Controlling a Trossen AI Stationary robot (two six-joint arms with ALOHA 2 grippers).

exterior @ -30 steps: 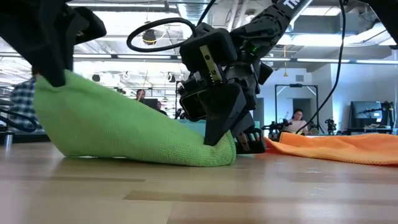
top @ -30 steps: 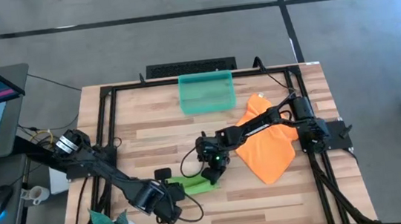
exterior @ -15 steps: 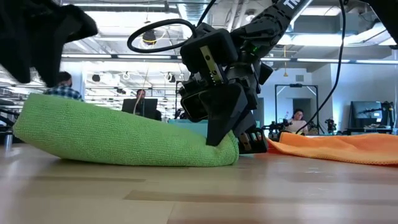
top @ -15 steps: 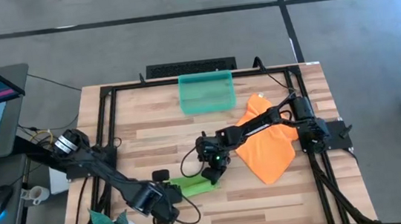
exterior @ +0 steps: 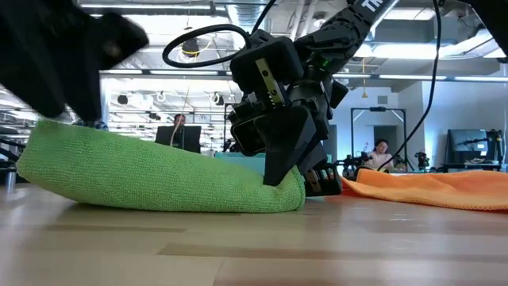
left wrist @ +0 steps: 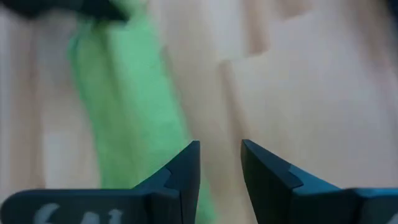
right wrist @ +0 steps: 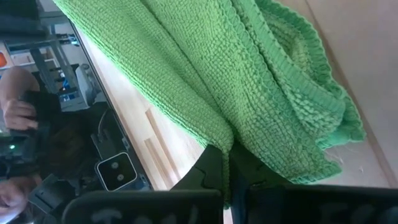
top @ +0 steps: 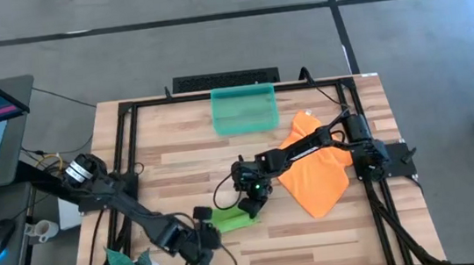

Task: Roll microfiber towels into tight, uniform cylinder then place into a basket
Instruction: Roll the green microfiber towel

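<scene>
Green towel (top: 232, 219): loose roll, well short of basket (top: 244, 110). Right gripper (exterior: 287, 176) clenched on roll's end, anchoring it. Left gripper (left wrist: 219, 163) apparently released, fingers parted beside roll.

Two microfiber towels lie on the one table (top: 336, 237): one lime green towel (top: 233, 218) near the middle front, one orange towel (top: 312, 173) to the right. One teal basket (top: 244, 109) stands at the far edge. Two arms, each with one gripper: left gripper (top: 202, 234), right gripper (top: 249, 207).
</scene>
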